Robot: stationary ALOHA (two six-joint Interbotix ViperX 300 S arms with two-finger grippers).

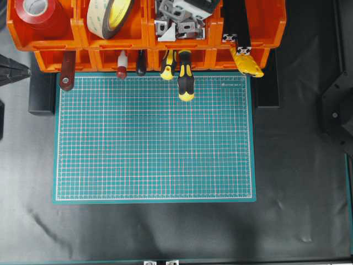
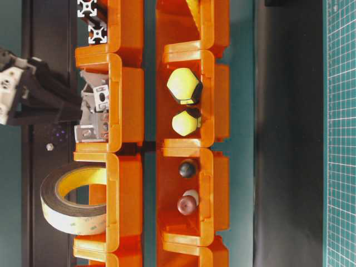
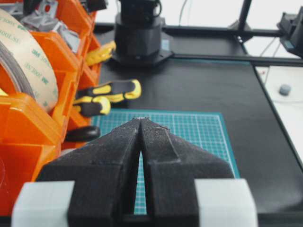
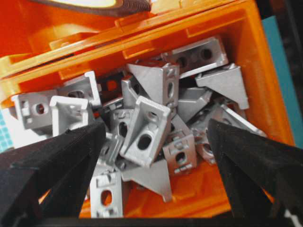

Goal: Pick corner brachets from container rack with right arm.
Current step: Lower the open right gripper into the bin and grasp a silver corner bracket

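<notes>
The corner brackets [image 4: 147, 127] are a loose pile of silver-grey right-angle pieces in one bin of the orange container rack [image 4: 267, 94]. My right gripper [image 4: 156, 125] is open just above the pile, one black finger [image 4: 57, 161] on each side, holding nothing. In the overhead view the brackets [image 1: 174, 25] lie in the upper row's third bin, with the right gripper [image 1: 193, 6] over them. The table-level view shows the gripper [image 2: 69, 108] reaching to the brackets [image 2: 97, 103]. My left gripper [image 3: 140, 121] is shut and empty, beside the rack's left end [image 3: 28, 127].
A green cutting mat [image 1: 154, 138] lies in front of the rack [image 1: 265, 27]. Other bins hold red tape [image 1: 38, 11], a double-sided tape roll [image 1: 110, 16], black extrusion bars [image 1: 234, 22] and yellow-black screwdrivers [image 1: 185, 77]. The right arm's base [image 3: 139, 33] stands across the mat.
</notes>
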